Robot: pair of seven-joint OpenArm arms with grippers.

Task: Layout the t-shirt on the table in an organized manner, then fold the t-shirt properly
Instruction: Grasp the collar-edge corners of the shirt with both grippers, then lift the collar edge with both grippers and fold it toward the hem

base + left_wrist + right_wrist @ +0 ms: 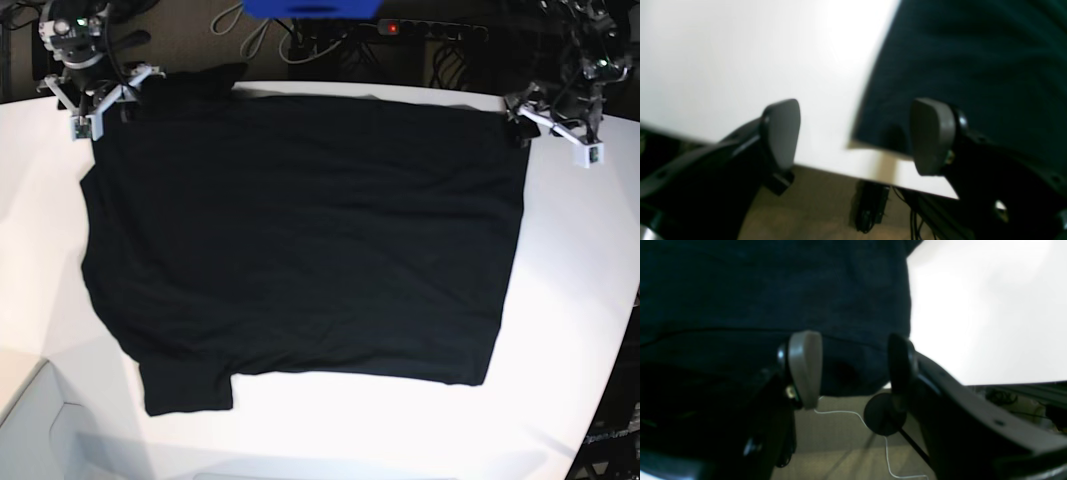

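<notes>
The t-shirt (300, 240) lies spread flat over most of the counter (560, 330), plain black side up, its top edge along the counter's far edge and one sleeve reaching toward the near left corner. No print, label or writing can be read on it in any view.

The left gripper (853, 136) hangs over the far right corner of the cloth with its jaws standing apart and nothing between them; one finger is over bare counter, the other over the shirt's edge. The right gripper (853, 366) sits at the far left corner, jaws likewise apart, with the shirt's hem behind them but not pinched.

Beyond the counter's far edge are a power strip (430, 30) with a red light, tangled cables (300, 40) and a blue object (310, 8). A thin white cord (873, 426) trails on the floor below.
</notes>
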